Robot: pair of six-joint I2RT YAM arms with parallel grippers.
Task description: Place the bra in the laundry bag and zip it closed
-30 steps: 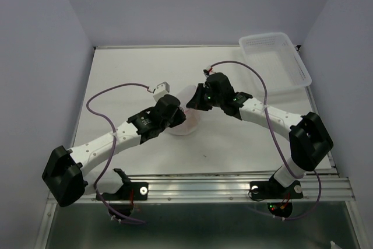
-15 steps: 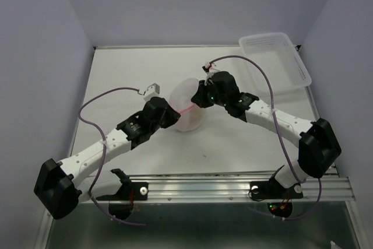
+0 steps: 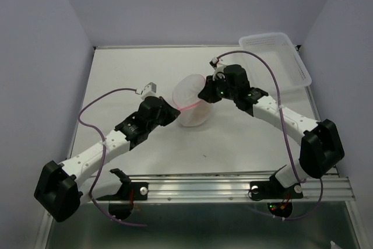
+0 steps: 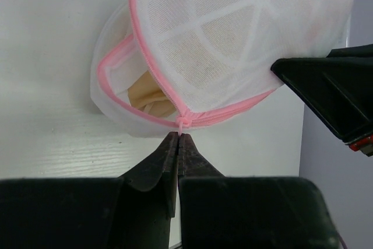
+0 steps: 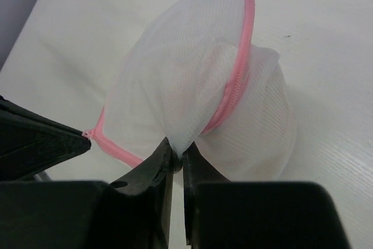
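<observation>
**A:** Fingers (image 4: 157,164) on your left gripper (image 4: 178,137) are pressed flat together. Their black wedge tips pinch the small zipper pull (image 4: 184,122) at the near seam of the laundry bag (image 4: 233,45).

**B:** Your right gripper (image 5: 178,157) is clamped too, with a tuft of the fine white mesh gathered between its tips on the opposite side. You have the bag held from both sides.

**A:** Look at the bag itself: a rounded, dome-like pouch of see-through netting, with white ribs crossing the upper shell and a pink zipper rim (image 4: 137,39) running round it. To the right of the pull the pink teeth are joined. To the left the rim gapes open in a curved mouth.

**B:** Through that mouth you can see the bra (image 4: 148,94). It is soft tan-beige fabric, folded and lying inside the lower half, and it shows faintly through the mesh above as well.

**A:** Under the bag you have the white table (image 3: 233,144), matte with a faint wood grain.

**B:** Farthest off, at the back right corner, your clear plastic basket (image 3: 274,59) sits well apart from the bag. It is rectangular with ribbed walls.
</observation>
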